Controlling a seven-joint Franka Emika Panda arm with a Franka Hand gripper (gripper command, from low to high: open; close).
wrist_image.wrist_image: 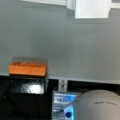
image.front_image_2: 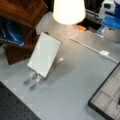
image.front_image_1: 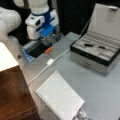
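An orange block (image.front_image_1: 48, 50) is seen at the far edge of the grey table (image.front_image_1: 95, 85), towards a front view's upper left; it is also found near a front view's top (image.front_image_2: 81, 28) and at the wrist view's left (wrist_image.wrist_image: 28, 68), lying flat at the table's rim with a black surface just beyond it. The gripper (image.front_image_1: 46, 40) is held high and well to one side of the block, not touching it. Whether its fingers are apart or together cannot be told, as they are masked by the blue mount.

A white cable with a small white adapter (image.front_image_1: 50, 62) is laid across the table just in front of the block, also noted in a front view (image.front_image_2: 104, 53). A white spiral notebook (image.front_image_1: 59, 97) is placed nearer a front view's bottom, well apart from the block. An open grey jewellery box (image.front_image_1: 96, 53) with its lid raised is noted at a front view's right. A lit lamp shade (image.front_image_2: 68, 10) and a wooden stand (image.front_image_2: 18, 27) are recorded at a front view's top left.
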